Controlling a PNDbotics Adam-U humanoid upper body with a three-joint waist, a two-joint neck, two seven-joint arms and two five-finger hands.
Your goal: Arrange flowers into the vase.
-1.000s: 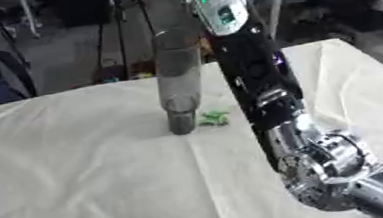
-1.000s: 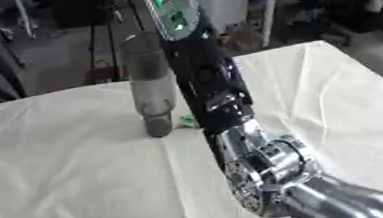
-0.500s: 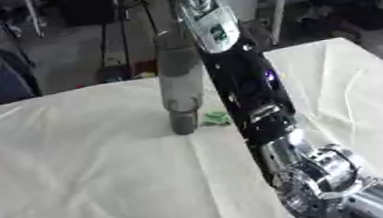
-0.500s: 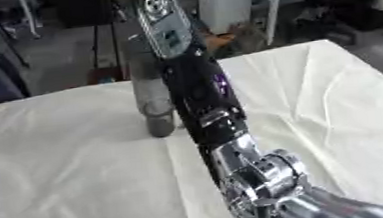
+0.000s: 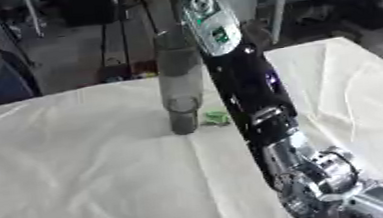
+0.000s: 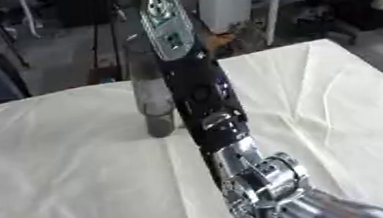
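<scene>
A white cloth (image 5: pixel 79 182) covers the table, creased and wrinkled, filling most of the view from the left edge across to the right. At the far left edge, beyond the table, a dark blue shape shows against the dim floor; it is too blurred to name.

Near the middle of the table stands the vase (image 5: pixel 181 89), a tall, narrow grey cylinder, upright, its base resting on the cloth. Its upper part looks clearer and wider, its lower part darker and narrower. Whether anything sits inside it cannot be made out.

Just to the right of the vase's base, a small green thing (image 5: pixel 216 117) lies on the cloth. Only its colour and a leafy, uneven outline can be seen. It lies close to the vase and is partly hidden by the arm.

The right arm (image 5: pixel 244 83) rises from the lower right corner, where its large silver joint (image 5: pixel 325 181) fills the foreground, and stretches up and away past the vase's right side. Its black casing carries a silver panel with small green marks near the top. The arm runs out of the top of both views, so the right hand is not seen, and whether it is released, clenched or grasping something cannot be told.

The left hand shows in neither view.
</scene>
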